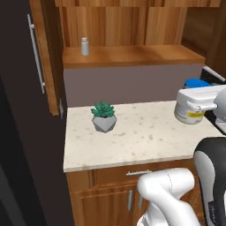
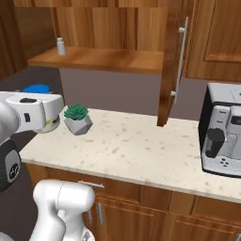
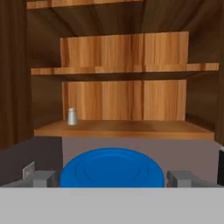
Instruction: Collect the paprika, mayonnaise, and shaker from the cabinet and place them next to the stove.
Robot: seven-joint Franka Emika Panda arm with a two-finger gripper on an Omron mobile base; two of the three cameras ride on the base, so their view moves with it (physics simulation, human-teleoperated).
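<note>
Here the relation that counts is between the gripper [image 3: 112, 178] and the mayonnaise [image 1: 190, 110]: in the hand view the jar's blue lid sits squarely between the two finger tips [image 3: 40, 178], which stand one to each side with small gaps, so the gripper looks spread a little wider than the jar, though it is holding it. In the left base view the jar is held upright in the air in front of the counter [image 1: 132, 137], its axis vertical, with the white hand lying across its top. Whether the stove is just beyond the counter's right end cannot be made out. The shaker [image 1: 85, 46] stands upright on the cabinet [image 1: 132, 55] shelf, toward its left end, higher than and well apart from the hand, beyond and to the left of the lid along the camera's line. A small potted plant [image 1: 104, 117] stands on the counter between them. The paprika is not to be made out.
</note>
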